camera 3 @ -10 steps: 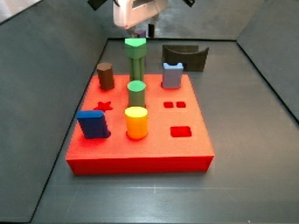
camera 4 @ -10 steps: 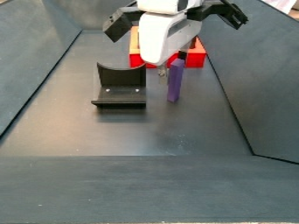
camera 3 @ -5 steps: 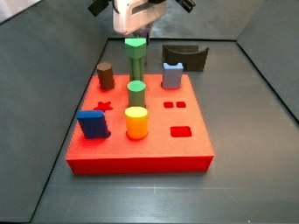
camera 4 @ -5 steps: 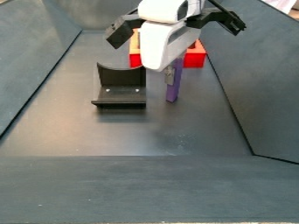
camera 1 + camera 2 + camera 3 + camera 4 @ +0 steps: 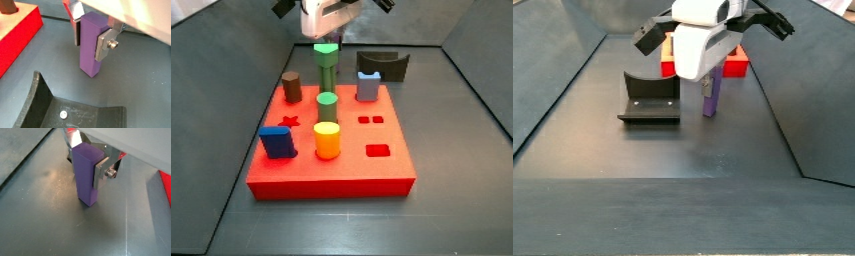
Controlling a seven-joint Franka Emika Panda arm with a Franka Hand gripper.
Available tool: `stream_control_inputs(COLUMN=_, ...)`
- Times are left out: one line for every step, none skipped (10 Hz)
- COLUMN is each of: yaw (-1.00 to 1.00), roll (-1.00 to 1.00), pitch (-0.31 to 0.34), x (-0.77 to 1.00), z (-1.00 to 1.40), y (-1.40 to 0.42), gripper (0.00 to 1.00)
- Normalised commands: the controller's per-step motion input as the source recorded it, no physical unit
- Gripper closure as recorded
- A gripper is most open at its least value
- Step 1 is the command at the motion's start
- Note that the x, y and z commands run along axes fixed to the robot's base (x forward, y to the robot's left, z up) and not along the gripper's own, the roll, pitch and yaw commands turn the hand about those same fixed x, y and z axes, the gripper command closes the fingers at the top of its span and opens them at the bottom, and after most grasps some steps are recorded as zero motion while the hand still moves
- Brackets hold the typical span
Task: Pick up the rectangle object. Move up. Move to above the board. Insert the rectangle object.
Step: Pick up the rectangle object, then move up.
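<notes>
Gripper now clamps the rectangle object [image 5: 91, 46] beside the fixture [image 5: 649, 98].

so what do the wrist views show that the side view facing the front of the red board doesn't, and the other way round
Only the wrist views: the purple rectangle object standing upright on the floor, one silver finger flat against its side, and the fixture close by. The gripper has closed on it.

Only that side view: the whole board with its pegs, including the tall green column and the orange cylinder.

Both: the board's red and the gripper beyond it.
</notes>
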Motion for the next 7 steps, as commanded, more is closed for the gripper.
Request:
stream_control_inputs(yaw=0.0, roll=0.0, pitch=0.0, x=0.0, z=0.0, y=0.0, gripper=1.0)
stream_control_inputs(yaw=0.0, roll=0.0, pitch=0.0, x=0.0, z=0.0, y=0.0, gripper=1.0)
stream_control_inputs(yaw=0.0, roll=0.0, pitch=0.0, x=0.0, z=0.0, y=0.0, gripper=1.0)
stream_control_inputs(yaw=0.0, roll=0.0, pitch=0.0, x=0.0, z=0.83, y=0.0, gripper=1.0)
stream_control_inputs(yaw=-0.02, roll=-0.01, pitch=0.01, x=-0.03, z=0.82, y=-0.06, gripper=1.0)
stream_control_inputs(yaw=-0.02, roll=0.0, pitch=0.014, x=-0.05, z=0.71, y=-0.05, gripper=1.0)
stream_control_inputs(yaw=-0.02, roll=0.01, pitch=0.012, x=-0.04, z=0.57, y=-0.03, gripper=1.0)
